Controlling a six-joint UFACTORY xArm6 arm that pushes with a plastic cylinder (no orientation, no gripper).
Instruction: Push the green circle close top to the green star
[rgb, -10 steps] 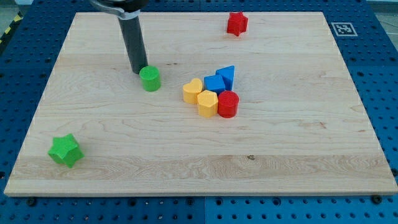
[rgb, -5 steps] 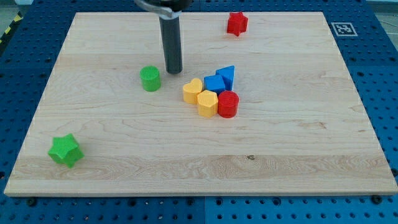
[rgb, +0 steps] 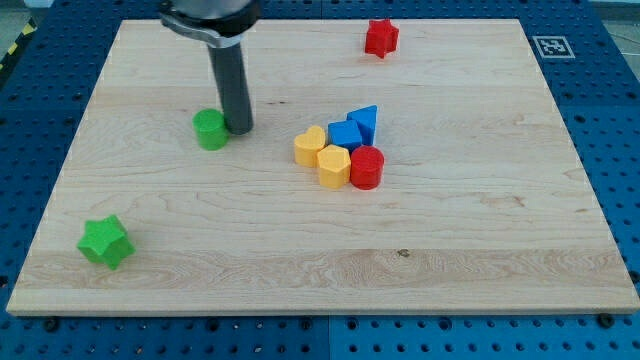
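The green circle (rgb: 210, 129) sits on the wooden board (rgb: 320, 250) left of centre, toward the view's top. My tip (rgb: 241, 129) is right against its right side. The green star (rgb: 105, 242) lies near the board's bottom left corner, well below and to the left of the circle.
A cluster sits right of the tip: a yellow heart (rgb: 310, 146), a yellow hexagon (rgb: 333, 166), a red cylinder (rgb: 367, 167), a blue block (rgb: 345, 134) and a blue triangle (rgb: 365, 122). A red star (rgb: 381, 37) is near the top edge.
My tip swung from the circle's top left round to its right side, then moved left. The green circle slid to the left by about its own width.
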